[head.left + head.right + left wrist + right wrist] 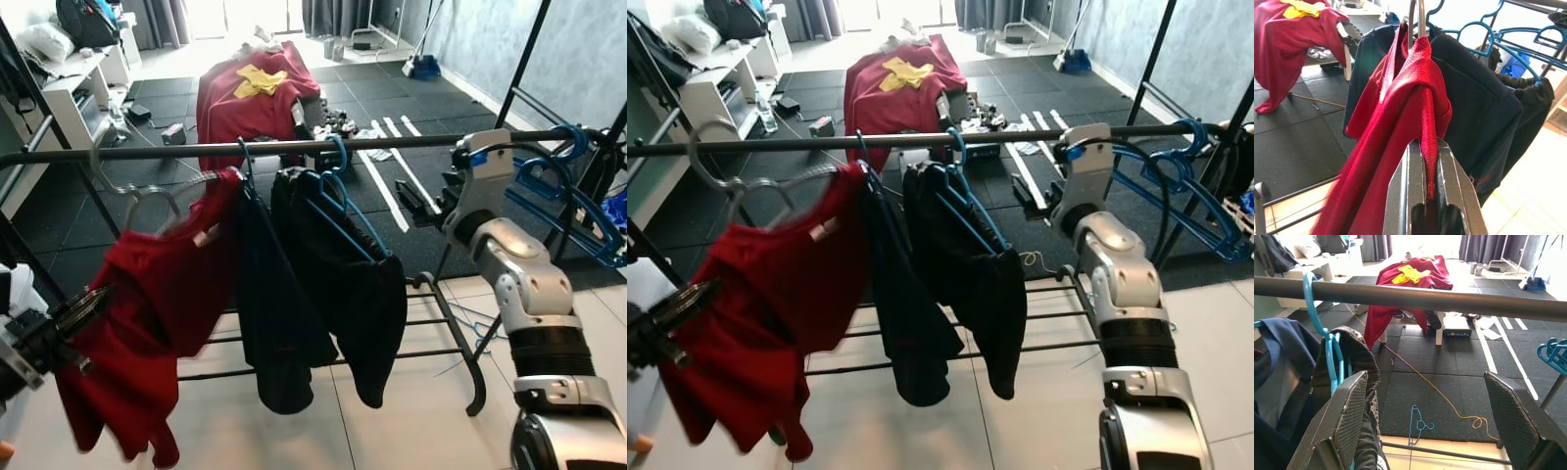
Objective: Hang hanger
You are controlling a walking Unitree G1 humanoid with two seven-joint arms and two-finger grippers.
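Here's the red knit shirt (147, 323) on its pale translucent plastic hanger (132, 191), left of centre in the head view, with the hook looping up at the long grey metal rail (294, 148) that crosses the frame. Blurred, so I can't tell whether that hook is truly seated. That's the risk: let go now and an unseated hook slides off, dumping the shirt onto the white tile floor (392, 431).

Left gripper (1430, 161), lower left in the head view, is clenched on a fold of the red fabric, the cloth pinched between both fingers and the hanger's neck rising straight above them.

Right gripper (1425, 406) sits mid-right by the rail with jaws spread wide, holding nothing, just beside the dark elastic-waisted bottoms on a blue plastic hanger (338, 211).
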